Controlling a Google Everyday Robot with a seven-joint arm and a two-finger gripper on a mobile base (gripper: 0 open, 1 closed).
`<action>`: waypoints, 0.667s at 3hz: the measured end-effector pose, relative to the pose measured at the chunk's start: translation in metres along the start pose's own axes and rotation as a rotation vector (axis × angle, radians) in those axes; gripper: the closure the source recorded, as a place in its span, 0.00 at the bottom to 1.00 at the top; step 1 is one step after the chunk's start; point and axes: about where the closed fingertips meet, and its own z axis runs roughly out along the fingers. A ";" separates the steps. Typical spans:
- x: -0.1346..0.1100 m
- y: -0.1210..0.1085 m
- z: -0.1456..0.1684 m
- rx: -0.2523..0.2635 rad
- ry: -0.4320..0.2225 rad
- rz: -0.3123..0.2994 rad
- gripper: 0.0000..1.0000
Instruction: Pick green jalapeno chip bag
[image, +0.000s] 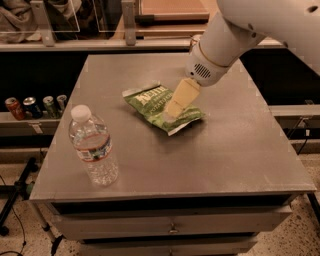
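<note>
Table (240, 150) fills most of the view, grey flat top with drawers under it. Arm (235, 35) enters from 1 o'clock and slopes down toward the table centre. Water bottle (94, 147) stands upright near the table's 7 o'clock corner, at 8 o'clock from the bag and well apart from it. Green jalapeno chip bag (147, 100) lies flat about mid-table. Gripper (171, 114) sits over the bag's 4 o'clock half. Can't tell whether it's touching or just above, and can't tell whether it's spread or closed. Cans (35, 105) sit on a low shelf off the table at 9 o'clock, not relevant to the pick

Risks, my read:
- bag is flat and crinkly, so a straight-down pinch may catch only film or slide off
- pressing down could skate it across the smooth top toward 4 o'clock
- off-centre grab near one end means the bag will droop and could slip on lift
- bottle looks clear of the approach path, low risk

Long axis runs 10 o'clock to 4 o'clock. White lettering is on the 10 o'clock half, and a white sealed edge shows at each end
</note>
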 end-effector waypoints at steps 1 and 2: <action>-0.016 -0.004 0.034 0.003 0.026 0.065 0.00; -0.024 -0.007 0.060 0.008 0.058 0.095 0.00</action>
